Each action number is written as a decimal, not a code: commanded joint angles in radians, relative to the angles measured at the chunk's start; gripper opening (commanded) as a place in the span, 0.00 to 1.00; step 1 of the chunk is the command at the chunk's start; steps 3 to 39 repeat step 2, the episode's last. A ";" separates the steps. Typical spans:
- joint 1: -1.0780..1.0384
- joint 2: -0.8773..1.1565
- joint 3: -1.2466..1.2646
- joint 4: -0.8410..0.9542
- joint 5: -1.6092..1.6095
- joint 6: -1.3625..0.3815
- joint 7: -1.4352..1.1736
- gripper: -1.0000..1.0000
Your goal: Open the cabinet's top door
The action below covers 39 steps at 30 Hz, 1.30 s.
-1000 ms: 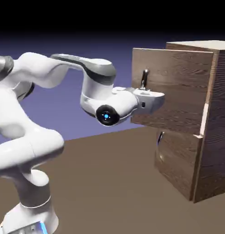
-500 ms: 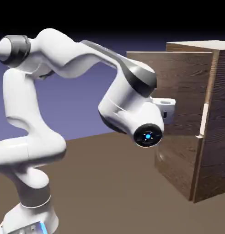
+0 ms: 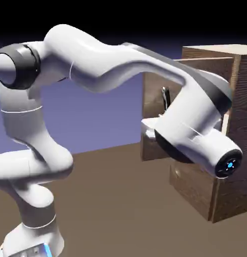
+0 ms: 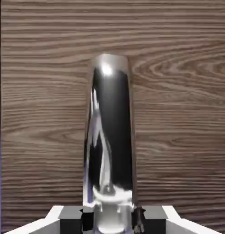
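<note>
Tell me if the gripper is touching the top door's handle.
Touching: the hand view shows the jaws closed on the handle from both sides.

The exterior view looks from beside the arm (image 3: 100,62), higher than the cabinet's top, and across toward the cabinet (image 3: 241,115), far enough back to take in the arm from base to hand (image 3: 149,128). The hand view faces the door (image 4: 178,114) nearly square on, at close range, with the handle (image 4: 112,132) upright up its middle and the finger tips (image 4: 154,219) along its bottom edge. Both views share the door and handle, seen partly behind the arm in the exterior view.
</note>
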 commanded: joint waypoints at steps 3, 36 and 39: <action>0.000 0.000 0.000 0.000 0.001 0.001 0.000 1.00; 0.000 0.000 0.000 0.000 0.001 0.001 0.000 1.00; 0.000 0.000 0.000 0.000 0.001 0.001 0.000 1.00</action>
